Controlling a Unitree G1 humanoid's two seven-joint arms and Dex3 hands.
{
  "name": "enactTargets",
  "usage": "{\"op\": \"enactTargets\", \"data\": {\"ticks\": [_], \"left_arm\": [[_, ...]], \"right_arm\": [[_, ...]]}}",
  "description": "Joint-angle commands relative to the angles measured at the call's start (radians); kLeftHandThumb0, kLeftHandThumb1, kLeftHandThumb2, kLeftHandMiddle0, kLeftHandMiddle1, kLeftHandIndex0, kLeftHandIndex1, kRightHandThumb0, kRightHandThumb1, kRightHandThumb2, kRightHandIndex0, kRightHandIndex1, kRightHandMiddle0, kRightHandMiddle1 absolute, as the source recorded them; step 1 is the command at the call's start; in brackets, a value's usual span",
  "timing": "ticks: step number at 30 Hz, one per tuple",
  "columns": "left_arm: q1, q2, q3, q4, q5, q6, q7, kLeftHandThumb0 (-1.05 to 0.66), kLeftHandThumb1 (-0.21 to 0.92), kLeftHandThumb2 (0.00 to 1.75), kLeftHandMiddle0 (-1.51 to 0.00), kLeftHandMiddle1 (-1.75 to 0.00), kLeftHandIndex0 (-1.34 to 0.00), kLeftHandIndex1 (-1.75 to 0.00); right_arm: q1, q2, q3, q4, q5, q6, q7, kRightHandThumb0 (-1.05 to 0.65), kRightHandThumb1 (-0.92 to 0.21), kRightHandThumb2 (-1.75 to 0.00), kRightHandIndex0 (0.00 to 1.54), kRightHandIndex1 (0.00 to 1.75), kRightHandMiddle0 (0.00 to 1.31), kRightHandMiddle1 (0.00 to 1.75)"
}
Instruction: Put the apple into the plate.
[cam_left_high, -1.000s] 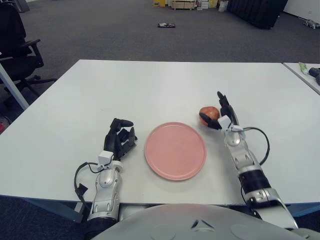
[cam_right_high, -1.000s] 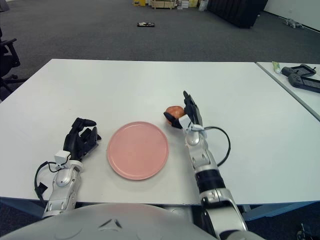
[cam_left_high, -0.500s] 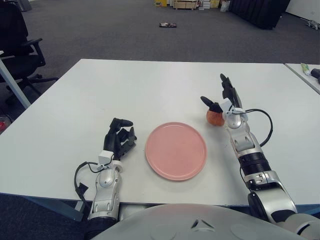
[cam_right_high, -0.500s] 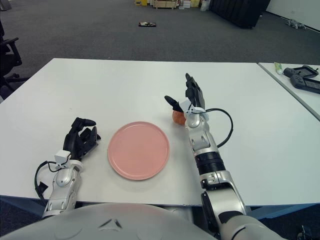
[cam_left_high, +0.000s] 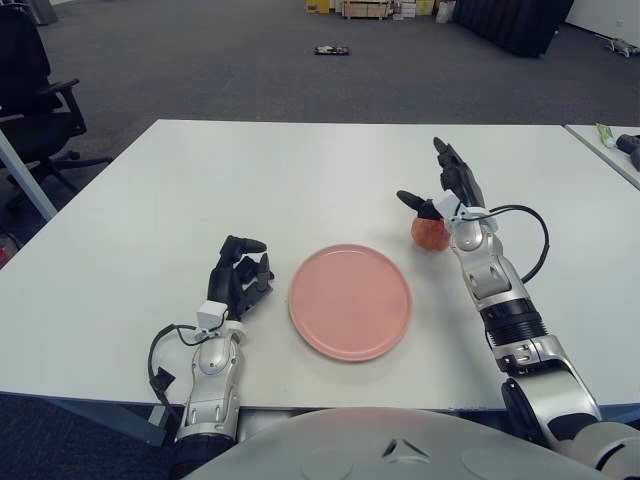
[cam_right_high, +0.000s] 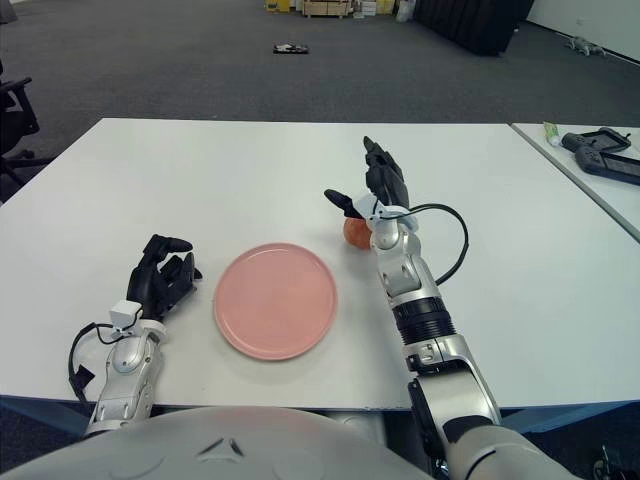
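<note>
Apple (cam_left_high: 429, 232) sits on white tabletop (cam_left_high: 300, 180), just right of far edge of pink plate (cam_left_high: 350, 301). Likely firm, smooth, prone to rolling; best cupped around widest part. Right hand (cam_left_high: 440, 196) above apple, fingers spread, gripping nothing; one second ago it was open beside apple, nearer plate. Left hand (cam_left_high: 240, 275) curled, empty, left of plate.

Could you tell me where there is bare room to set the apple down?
The plate is bare, and so is the table beyond it. It is crowded only at the right robot hand, open by the apple.

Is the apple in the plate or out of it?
Out: the apple sits on the table beside the plate, at the right hand.
</note>
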Motion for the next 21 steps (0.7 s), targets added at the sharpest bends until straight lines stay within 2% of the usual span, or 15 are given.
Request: {"op": "enactTargets", "data": {"ticks": [1,14,21], "left_arm": [[-0.017,0.001,0.004,0.005,-0.003,-0.005,0.002,-0.38,0.71,0.82,-0.69,-1.75,-0.32,-1.75],[-0.013,0.005,0.007,0.000,-0.002,-0.011,-0.001,-0.38,0.72,0.81,-0.68,-1.75,-0.32,-1.75],[-0.013,0.007,0.009,-0.002,-0.007,-0.010,-0.005,-0.38,0.71,0.82,-0.68,-1.75,-0.32,-1.75]], "right_arm": [[-0.028,-0.014,0.021,-0.017,-0.022,0.014,0.029,-0.82,-0.57,-0.67,0.00,0.00,0.00,0.11],[-0.005,-0.048,0.065,0.020,-0.037,0.044,0.115,-0.78,-0.54,-0.71,0.00,0.00,0.00,0.14],[0.000,-0.048,0.090,0.011,-0.040,0.113,0.172,-0.73,-0.49,-0.74,0.00,0.00,0.00,0.20]]}}
